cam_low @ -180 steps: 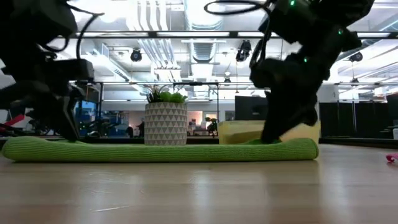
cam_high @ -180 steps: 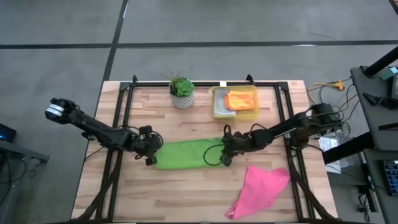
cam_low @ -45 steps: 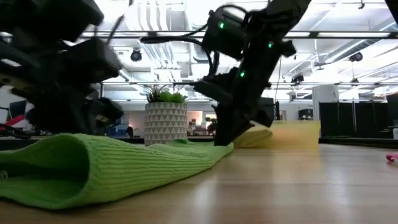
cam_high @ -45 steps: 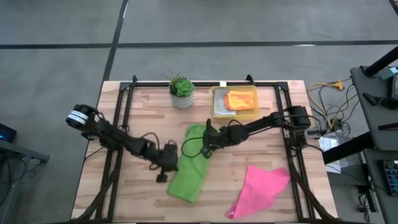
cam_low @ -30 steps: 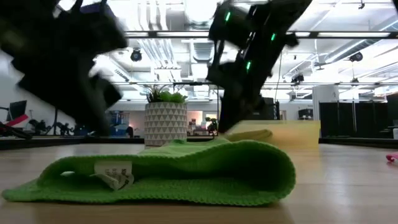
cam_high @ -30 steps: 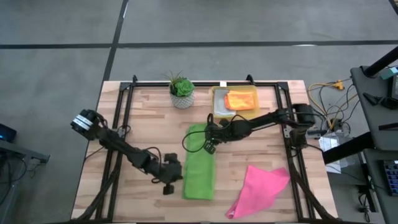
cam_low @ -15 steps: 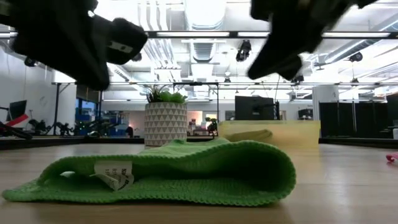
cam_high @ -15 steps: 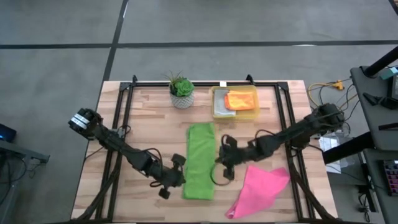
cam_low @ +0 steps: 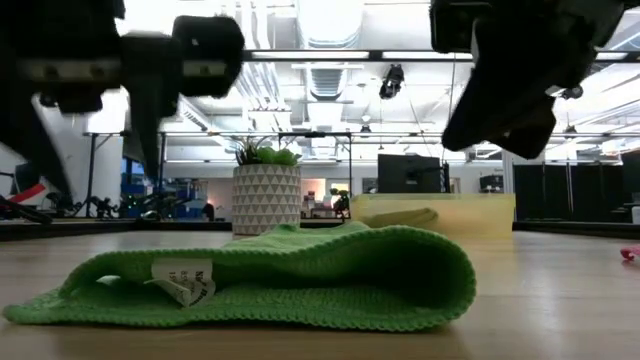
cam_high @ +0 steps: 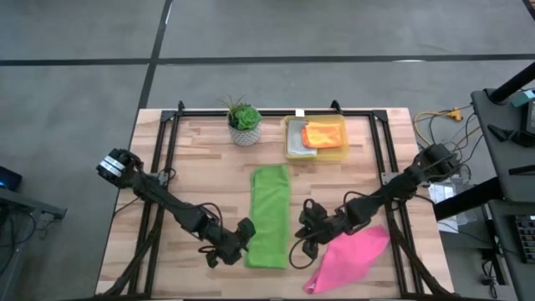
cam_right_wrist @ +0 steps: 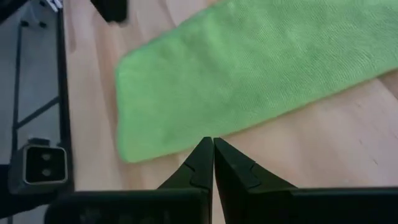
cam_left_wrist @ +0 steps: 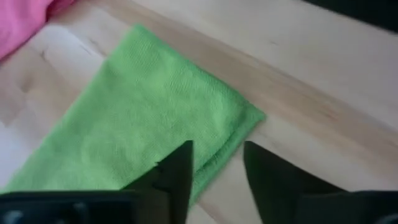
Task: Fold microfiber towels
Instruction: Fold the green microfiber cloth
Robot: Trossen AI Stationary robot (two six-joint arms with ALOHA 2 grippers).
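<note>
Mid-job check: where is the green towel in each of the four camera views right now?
High view: green towel, a folded strip at table centre, between both grippers.
Low view: green towel, foreground, folded edge toward the camera.
Left wrist view: green towel, ahead of the left gripper.
Right wrist view: green towel, beyond the right gripper.
Shared landmark: potted plant, behind the towel.

Overhead, table-level, two wrist views

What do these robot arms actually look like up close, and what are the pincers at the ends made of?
Both arms are thin, dark and jointed, with black cables looping along them. The left arm has a pale, silvery band at its outer joint. The left gripper and right gripper each end in two flat, black, tapering fingers; their material can't be told.
</note>
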